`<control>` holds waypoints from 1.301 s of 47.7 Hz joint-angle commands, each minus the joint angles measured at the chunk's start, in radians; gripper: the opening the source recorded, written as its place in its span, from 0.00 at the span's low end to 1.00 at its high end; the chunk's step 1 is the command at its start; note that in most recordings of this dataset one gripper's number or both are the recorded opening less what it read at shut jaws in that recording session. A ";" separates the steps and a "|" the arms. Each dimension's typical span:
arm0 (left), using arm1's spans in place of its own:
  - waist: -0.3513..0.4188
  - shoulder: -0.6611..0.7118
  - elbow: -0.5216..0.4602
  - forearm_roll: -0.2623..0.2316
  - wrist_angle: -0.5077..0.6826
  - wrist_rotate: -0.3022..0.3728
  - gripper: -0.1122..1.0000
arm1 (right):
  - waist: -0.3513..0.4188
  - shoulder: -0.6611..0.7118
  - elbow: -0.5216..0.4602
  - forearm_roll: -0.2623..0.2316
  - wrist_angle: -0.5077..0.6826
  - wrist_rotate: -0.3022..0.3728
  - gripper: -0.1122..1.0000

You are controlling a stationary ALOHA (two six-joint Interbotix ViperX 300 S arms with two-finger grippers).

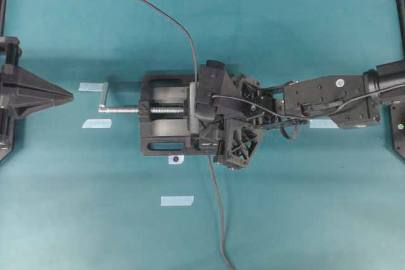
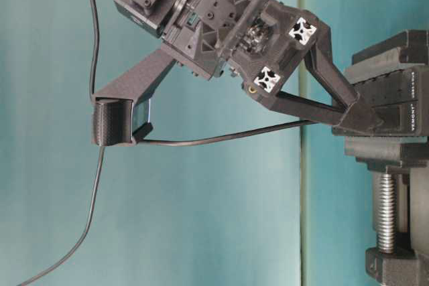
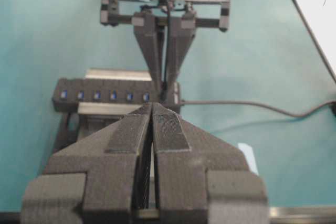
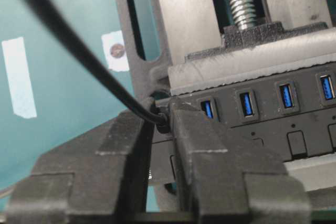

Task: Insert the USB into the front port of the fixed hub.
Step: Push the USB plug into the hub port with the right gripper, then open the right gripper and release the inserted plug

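Right hand [image 4: 157, 129] pinches the USB [image 4: 161, 120] at the fixed hub [image 4: 273, 108]; left hand [image 3: 152, 129] closed.

Under the black right gripper [image 4: 160, 124], the black hub [image 4: 273, 114] shows blue ports [image 4: 245, 103]. Its clamp [image 1: 166, 115] is black with a silver screw [image 1: 123, 110]. The table [image 1: 285, 207] is teal, with pale blue tape strips [image 1: 176, 200].
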 commanded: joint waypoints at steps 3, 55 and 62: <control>0.000 0.005 -0.014 0.003 -0.011 -0.002 0.10 | 0.035 -0.011 -0.006 0.003 0.005 0.012 0.26; 0.000 -0.008 -0.012 0.003 -0.009 -0.002 0.10 | 0.008 -0.075 -0.034 -0.015 0.029 0.011 0.82; 0.000 -0.009 -0.012 0.002 -0.009 -0.002 0.10 | 0.005 -0.095 -0.029 -0.015 0.029 0.011 0.82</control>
